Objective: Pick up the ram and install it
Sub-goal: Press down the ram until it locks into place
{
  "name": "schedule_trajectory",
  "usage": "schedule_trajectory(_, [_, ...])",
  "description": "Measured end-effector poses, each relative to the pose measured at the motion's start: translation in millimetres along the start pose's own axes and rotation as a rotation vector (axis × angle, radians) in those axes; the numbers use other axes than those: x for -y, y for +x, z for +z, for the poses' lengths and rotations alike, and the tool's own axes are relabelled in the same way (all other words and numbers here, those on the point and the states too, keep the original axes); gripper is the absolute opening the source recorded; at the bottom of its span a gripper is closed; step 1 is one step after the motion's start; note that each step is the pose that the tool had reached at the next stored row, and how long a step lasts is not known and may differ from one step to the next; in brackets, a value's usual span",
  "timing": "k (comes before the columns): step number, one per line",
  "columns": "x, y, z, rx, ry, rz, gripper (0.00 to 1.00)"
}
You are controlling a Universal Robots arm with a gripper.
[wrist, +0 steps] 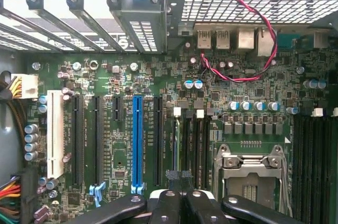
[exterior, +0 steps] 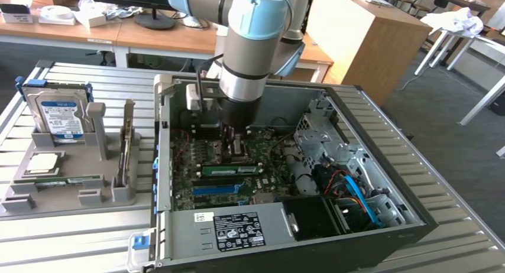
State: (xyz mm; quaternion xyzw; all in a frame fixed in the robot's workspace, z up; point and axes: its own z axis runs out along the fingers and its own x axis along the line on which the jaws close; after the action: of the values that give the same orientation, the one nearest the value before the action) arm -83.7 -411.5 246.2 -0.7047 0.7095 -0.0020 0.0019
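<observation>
The ram (exterior: 230, 168), a narrow green stick with a white label, stands on edge in a slot of the motherboard inside the open computer case. In the wrist view the ram (wrist: 176, 145) is a thin line lying in a black slot beside the blue slot (wrist: 137, 139). My gripper (exterior: 236, 152) hangs inside the case just above the ram's middle. Its black fingers are pressed together, so the gripper (wrist: 179, 177) is shut, and I see nothing held between them. Whether the fingertips touch the ram's top edge I cannot tell.
The case walls (exterior: 379, 161) and the drive cage surround the arm. The metal CPU socket (wrist: 248, 176) lies beside the ram slots, with red and black wires (wrist: 264, 34) past it. A grey holder (exterior: 71, 196) at the exterior view's left carries a hard drive (exterior: 54, 116), a silver chip (exterior: 44, 162), another green stick (exterior: 71, 180) and an upright card (exterior: 125, 149).
</observation>
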Motion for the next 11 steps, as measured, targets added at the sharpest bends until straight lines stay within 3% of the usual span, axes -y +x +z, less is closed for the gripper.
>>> schedule_trajectory(11, [-0.1,0.1,9.3,-0.0003,-0.0001,0.0,0.1])
